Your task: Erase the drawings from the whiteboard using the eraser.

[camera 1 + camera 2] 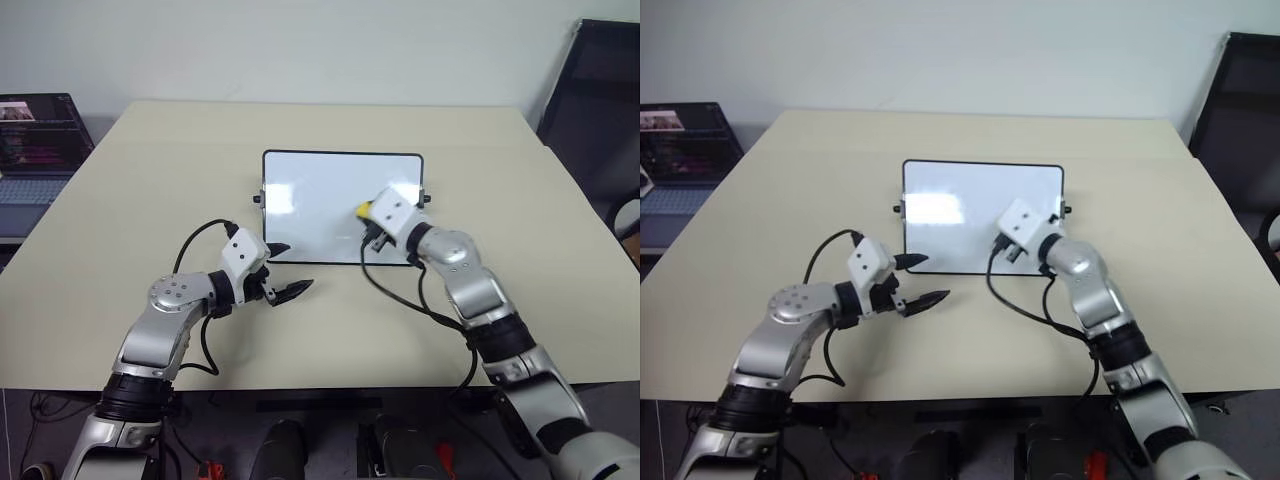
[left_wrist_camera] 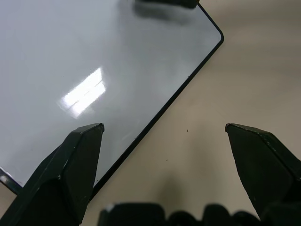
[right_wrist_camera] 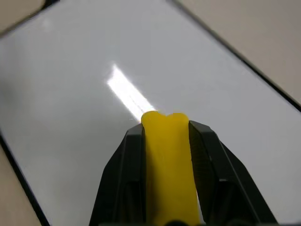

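You look close to done: the whiteboard (image 1: 330,200) reads clean wherever its face shows, and I count zero blue drawings in the head and wrist views. The strip under your right gripper (image 3: 165,129) is hidden, so I can't rule out a leftover mark there. The board stands upright mid-table (image 1: 150,180), long side toward you. Your right gripper is clamped on the yellow eraser (image 3: 165,160), jaws pinching its sides, and sits at the board just right of its middle; whether the eraser touches the surface I can't tell. Your left gripper (image 1: 284,270) has its jaws spread wide with nothing in them, straddling the board's lower left edge. Left to do, as I judge it: check the hidden patch, then set the eraser down. Count: one board, one eraser, two grippers, one laptop (image 1: 35,150) off the table's far left.
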Action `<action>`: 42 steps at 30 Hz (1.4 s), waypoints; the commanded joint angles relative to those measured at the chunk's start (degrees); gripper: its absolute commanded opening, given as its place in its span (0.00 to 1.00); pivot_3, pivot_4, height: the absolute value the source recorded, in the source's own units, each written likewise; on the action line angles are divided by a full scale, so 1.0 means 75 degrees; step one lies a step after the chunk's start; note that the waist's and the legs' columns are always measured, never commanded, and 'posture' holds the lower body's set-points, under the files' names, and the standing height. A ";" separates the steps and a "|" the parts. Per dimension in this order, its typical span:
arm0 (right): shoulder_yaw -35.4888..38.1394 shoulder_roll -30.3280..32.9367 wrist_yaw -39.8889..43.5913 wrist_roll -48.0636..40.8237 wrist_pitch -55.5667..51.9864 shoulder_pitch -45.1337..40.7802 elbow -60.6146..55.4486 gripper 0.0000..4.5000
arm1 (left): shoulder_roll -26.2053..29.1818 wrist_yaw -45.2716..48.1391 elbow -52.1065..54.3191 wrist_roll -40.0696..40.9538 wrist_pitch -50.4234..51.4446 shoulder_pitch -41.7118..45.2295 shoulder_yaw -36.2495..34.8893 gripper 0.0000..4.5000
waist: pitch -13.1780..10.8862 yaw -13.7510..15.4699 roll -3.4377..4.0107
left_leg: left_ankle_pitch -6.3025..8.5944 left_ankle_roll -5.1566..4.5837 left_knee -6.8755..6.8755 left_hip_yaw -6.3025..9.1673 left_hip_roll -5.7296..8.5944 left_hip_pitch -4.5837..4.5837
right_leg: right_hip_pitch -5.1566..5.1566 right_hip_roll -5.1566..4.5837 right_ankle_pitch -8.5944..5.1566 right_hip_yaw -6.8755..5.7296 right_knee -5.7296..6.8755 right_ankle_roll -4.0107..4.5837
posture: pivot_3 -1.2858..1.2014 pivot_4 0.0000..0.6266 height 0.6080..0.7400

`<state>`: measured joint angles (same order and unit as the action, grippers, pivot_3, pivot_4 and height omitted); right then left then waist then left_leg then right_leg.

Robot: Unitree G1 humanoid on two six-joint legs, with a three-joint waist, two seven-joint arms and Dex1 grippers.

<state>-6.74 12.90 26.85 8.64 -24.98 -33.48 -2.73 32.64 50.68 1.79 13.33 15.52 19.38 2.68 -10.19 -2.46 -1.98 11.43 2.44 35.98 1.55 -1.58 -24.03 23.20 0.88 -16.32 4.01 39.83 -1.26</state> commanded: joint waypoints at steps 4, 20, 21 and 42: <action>0.1411 0.0063 -0.0547 -0.0717 -0.2018 0.1354 -0.2645 0.21 | -0.0252 0.0174 0.0333 0.0149 -0.0217 0.0717 0.0181 1.00 | 0.0000 0.0085 0.0000 | 0.0000 0.0000 0.0002 -0.0007 0.0003 -0.0001 | 0.0000 0.0000 -0.0009 -0.0004 -0.0005 -0.0016 | 0.52 0.24 1.00; 0.2149 0.0117 -0.1610 -0.0983 -0.3398 0.2324 -0.2577 0.21 | -0.1642 0.1972 -0.2194 -0.0299 -0.1066 0.3242 0.1793 1.00 | 0.0000 -0.0007 0.0001 | -0.0001 -0.0002 0.0006 -0.0026 0.0023 0.0007 | -0.0003 0.0022 -0.0013 0.0009 -0.0016 -0.0023 | 0.52 0.24 1.00; 0.2164 0.0126 -0.1630 -0.1021 -0.3395 0.2290 -0.2509 0.21 | -0.1701 0.2035 -0.2322 -0.0329 -0.1142 0.3336 0.1833 1.00 | 0.0000 -0.0022 0.0001 | -0.0001 -0.0002 0.0003 -0.0026 0.0023 0.0007 | -0.0003 0.0025 -0.0012 0.0010 -0.0021 -0.0023 | 0.52 0.24 1.00; 0.2482 0.0463 -0.1918 -0.1696 -0.2698 0.1488 -0.0723 0.56 | -0.2168 0.2396 -0.3178 -0.0962 -0.2259 0.3655 0.2155 1.00 | -0.0001 -0.0068 0.0002 | 0.0000 -0.0003 -0.0003 -0.0021 0.0017 -0.0003 | -0.0001 0.0035 -0.0012 0.0009 -0.0032 -0.0023 | 0.52 0.24 1.00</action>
<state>11.41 15.50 12.47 -3.51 -46.83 -21.27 -7.71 17.07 69.22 -22.64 6.19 -0.48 45.64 19.36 -10.20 -2.97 -1.96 11.43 2.41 35.95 1.39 -1.45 -24.05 23.19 1.14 -16.41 4.09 39.59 -1.43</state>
